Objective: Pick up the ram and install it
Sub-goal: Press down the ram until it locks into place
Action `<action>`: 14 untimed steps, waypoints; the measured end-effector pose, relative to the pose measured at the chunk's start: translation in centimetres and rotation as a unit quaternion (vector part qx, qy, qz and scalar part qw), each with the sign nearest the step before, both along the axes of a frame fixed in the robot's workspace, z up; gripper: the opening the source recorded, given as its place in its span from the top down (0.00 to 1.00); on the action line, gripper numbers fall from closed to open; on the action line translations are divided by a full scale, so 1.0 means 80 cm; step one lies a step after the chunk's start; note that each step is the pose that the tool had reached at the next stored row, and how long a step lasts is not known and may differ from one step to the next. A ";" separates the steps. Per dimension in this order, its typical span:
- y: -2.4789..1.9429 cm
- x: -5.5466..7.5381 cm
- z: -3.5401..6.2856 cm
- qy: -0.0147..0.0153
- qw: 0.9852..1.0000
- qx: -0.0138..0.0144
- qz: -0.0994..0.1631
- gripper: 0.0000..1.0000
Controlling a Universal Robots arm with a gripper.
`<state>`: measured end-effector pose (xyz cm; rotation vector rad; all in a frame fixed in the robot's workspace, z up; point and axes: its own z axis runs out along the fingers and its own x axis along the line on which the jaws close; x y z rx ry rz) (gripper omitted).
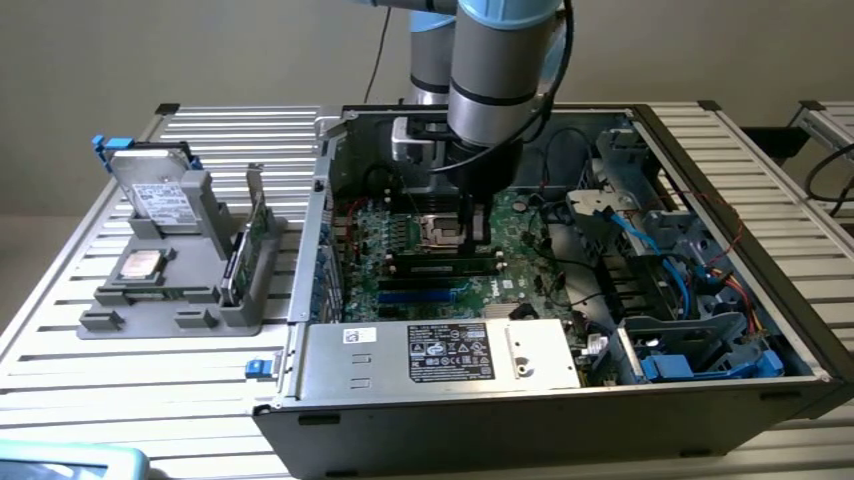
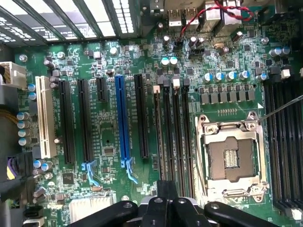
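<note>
The ram [image 1: 434,268] is a thin green stick seated on edge in one of the memory slots on the motherboard [image 1: 521,285] inside the open computer case. In the wrist view the ram [image 2: 159,137] appears edge-on in the outermost slot of the bank beside the CPU socket [image 2: 232,151]. My gripper [image 1: 474,240] reaches down into the case over the end of the stick toward the exterior view's right. The gripper [image 2: 163,189] is shut, with its tips directly above that end. Whether they touch the stick I cannot tell.
A silver power supply [image 1: 441,350] walls the near side of the case, and drive cages with blue cables [image 1: 667,260] crowd the exterior view's right. A grey fixture [image 1: 160,300] outside on the exterior view's left holds a hard drive [image 1: 160,200]. Expansion slots [image 2: 120,118] lie beside the memory slots.
</note>
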<state>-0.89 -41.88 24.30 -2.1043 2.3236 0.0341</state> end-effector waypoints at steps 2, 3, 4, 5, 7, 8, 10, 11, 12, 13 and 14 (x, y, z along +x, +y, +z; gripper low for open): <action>0.0001 -0.006 0.000 0.000 1.000 0.000 0.000 0.89; 0.0001 -0.009 0.000 0.000 1.000 0.000 0.000 0.89; 0.0000 -0.013 0.000 0.000 1.000 0.000 0.000 0.89; 0.0000 -0.018 0.000 0.000 1.000 0.000 0.000 0.89; 0.0000 -0.027 -0.001 0.000 1.000 0.000 -0.001 0.89; 0.0000 -0.031 -0.002 0.000 1.000 0.000 -0.001 0.89; 0.0000 -0.038 -0.004 0.000 1.000 0.000 -0.001 0.89; 0.0000 -0.042 -0.006 0.000 1.000 0.000 -0.001 0.89; 0.0000 -0.045 -0.007 0.000 1.000 0.000 -0.001 0.89; 0.0000 -0.048 -0.008 0.000 1.000 0.000 -0.001 0.89; 0.0000 -0.050 -0.010 0.000 1.000 0.000 -0.001 0.89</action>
